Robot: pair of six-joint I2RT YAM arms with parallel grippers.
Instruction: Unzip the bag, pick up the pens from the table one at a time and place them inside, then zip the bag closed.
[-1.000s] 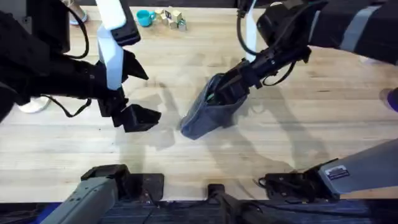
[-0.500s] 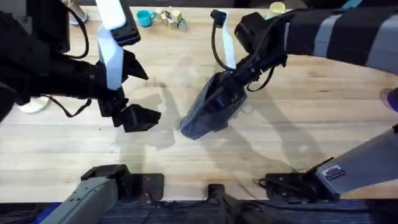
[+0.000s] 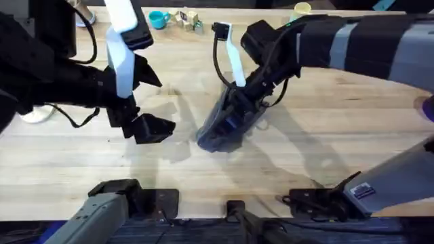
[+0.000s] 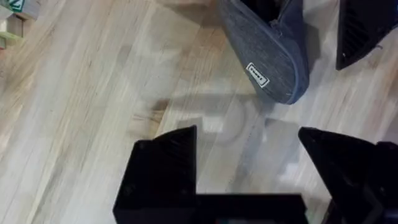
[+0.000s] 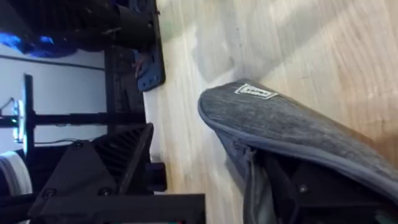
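The grey bag [image 3: 222, 129] lies slanted on the table [image 3: 319, 135], its mouth gaping at the far end. My right gripper [image 3: 239, 100] reaches across from the right and is over the middle of the bag, open. In the right wrist view one black finger [image 5: 311, 186] is tucked in the mouth of the bag [image 5: 292, 121] and the other finger [image 5: 109, 165] stands wide outside it. My left gripper [image 3: 157, 127] hovers open just left of the bag, holding nothing. Its wrist view shows the labelled near end of the bag [image 4: 267, 59] beyond the left gripper [image 4: 245, 134]. The pens are hidden.
A teal cup [image 3: 158, 19], small blocks [image 3: 188, 19] and a yellow cup [image 3: 302, 9] stand along the far edge. A white object [image 3: 34, 115] sits at the left edge. Bare wood lies in front of the bag and to its right.
The right arm has swung leftward over the bag's far end, and its gripper has shifted a little along the mouth. The green glimpse at the mouth is gone. The left arm has not moved.
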